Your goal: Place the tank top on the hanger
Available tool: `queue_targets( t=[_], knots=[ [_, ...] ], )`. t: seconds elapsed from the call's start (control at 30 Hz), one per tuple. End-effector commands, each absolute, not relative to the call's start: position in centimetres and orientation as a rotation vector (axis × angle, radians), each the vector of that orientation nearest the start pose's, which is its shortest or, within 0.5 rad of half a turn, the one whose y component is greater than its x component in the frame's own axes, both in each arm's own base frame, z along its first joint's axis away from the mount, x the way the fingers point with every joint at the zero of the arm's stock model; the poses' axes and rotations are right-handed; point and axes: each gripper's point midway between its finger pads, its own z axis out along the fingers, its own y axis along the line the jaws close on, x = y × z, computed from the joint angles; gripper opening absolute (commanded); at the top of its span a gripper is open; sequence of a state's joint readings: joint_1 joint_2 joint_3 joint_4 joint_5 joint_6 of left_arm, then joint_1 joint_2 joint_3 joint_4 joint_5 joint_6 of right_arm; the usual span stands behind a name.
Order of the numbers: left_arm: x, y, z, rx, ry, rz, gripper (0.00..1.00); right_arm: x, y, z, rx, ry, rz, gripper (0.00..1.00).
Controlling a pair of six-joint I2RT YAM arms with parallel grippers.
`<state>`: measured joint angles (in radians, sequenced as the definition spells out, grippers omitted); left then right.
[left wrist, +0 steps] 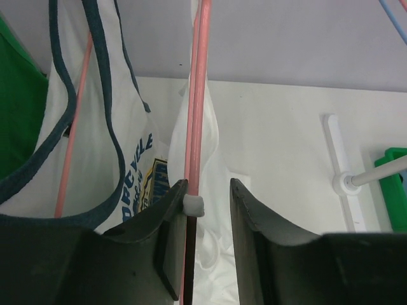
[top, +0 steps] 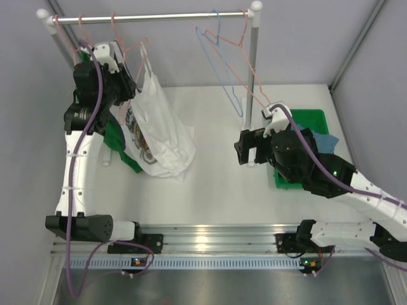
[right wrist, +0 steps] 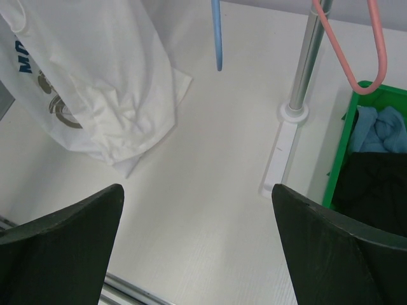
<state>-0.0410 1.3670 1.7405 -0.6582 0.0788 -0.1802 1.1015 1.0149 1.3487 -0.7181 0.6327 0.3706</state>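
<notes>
Tank top [top: 170, 130] is hung upright from the hanger [left wrist: 198, 95] on the rail [top: 159, 17], hem pointed down at the white table [top: 216, 184]; left gripper [left wrist: 208, 194] is parted around the wire, right gripper [right wrist: 197, 194] is spread, empty.

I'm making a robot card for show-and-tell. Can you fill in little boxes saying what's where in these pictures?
Top: white, hanging on the pink hanger
Left gripper: open, hanger wire between its fingers
Right gripper: open, empty, above the table
Rail: also holds a blue hanger
Bin: green, beside the right gripper
</notes>
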Motion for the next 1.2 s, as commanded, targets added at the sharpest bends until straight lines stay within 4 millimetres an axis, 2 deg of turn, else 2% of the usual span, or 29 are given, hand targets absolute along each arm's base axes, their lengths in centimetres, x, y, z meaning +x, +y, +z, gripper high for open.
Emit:
queue_targets(
  t=[0.0,0.13,0.37,0.57,0.73,0.83,0.9,1.03,1.07,1.13,1.17],
  knots=[
    [38.8,-3.1,43.7,-0.080,1.766,-0.203,0.39,21.0,21.9,36.6,-0.255,1.847,0.437,1.00],
    [38.1,-2.7,44.6,-0.088,1.748,-0.184,0.46,21.1,22.0,36.5,-0.256,1.849,0.435,1.00],
    [36.4,-1.6,47.0,-0.117,1.690,-0.125,0.50,21.1,22.1,36.2,-0.261,1.858,0.434,1.00],
    [34.4,-1.8,49.3,-0.112,1.621,-0.153,0.53,21.1,22.3,35.8,-0.264,1.868,0.430,1.00],
    [32.2,-4.3,51.8,-0.029,1.543,-0.295,0.54,21.1,22.2,35.5,-0.262,1.875,0.428,1.00],
    [30.5,-7.8,52.6,0.087,1.498,-0.493,0.54,21.0,22.2,35.2,-0.255,1.880,0.427,1.00],
    [29.2,-10.1,51.8,0.166,1.499,-0.632,0.54,21.0,22.1,34.9,-0.249,1.882,0.429,1.00],
    [27.8,-12.6,49.3,0.173,1.535,-0.851,0.56,20.8,21.8,34.4,-0.241,1.886,0.438,1.00],
    [27.8,-13.2,47.7,0.181,1.546,-0.888,0.56,20.7,21.7,33.9,-0.241,1.892,0.433,1.00],
    [26.8,-14.7,46.1,0.197,1.565,-0.967,0.56,20.6,21.3,33.8,-0.221,1.886,0.447,1.00],
    [27.2,-15.4,43.3,0.184,1.618,-0.995,0.56,20.5,21.2,33.2,-0.223,1.892,0.442,1.00]
  ],
)
